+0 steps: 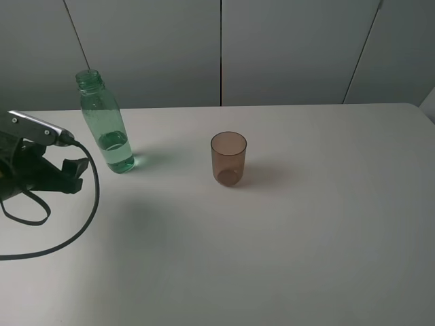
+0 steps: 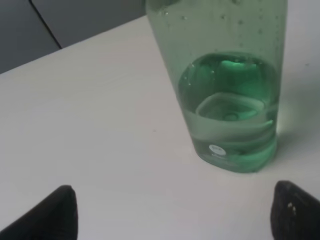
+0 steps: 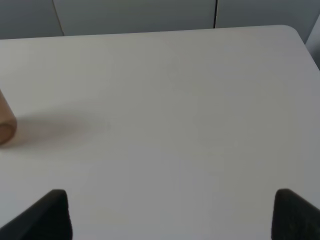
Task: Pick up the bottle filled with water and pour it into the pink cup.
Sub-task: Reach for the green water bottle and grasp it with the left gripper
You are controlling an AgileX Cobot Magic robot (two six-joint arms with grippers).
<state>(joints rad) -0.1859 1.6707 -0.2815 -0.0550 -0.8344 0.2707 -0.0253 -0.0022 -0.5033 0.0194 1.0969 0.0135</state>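
The green transparent bottle [image 1: 106, 125] stands upright, uncapped, at the table's far left, with water in its lower part. The pink cup [image 1: 228, 158] stands upright to the right of it, near the middle of the table. My left gripper [image 1: 76, 174] is open and empty, just left of the bottle's base and apart from it. In the left wrist view the bottle [image 2: 230, 110] stands close ahead of my open gripper [image 2: 175, 220]. My right gripper [image 3: 170, 215] is open and empty, and only the cup's edge [image 3: 5, 122] shows in that view. The right gripper is out of the exterior high view.
The white table [image 1: 306, 238] carries only the bottle and the cup. A black cable [image 1: 71, 234] from the left arm loops over the table's left side. Grey wall panels [image 1: 285, 47] stand behind the far edge.
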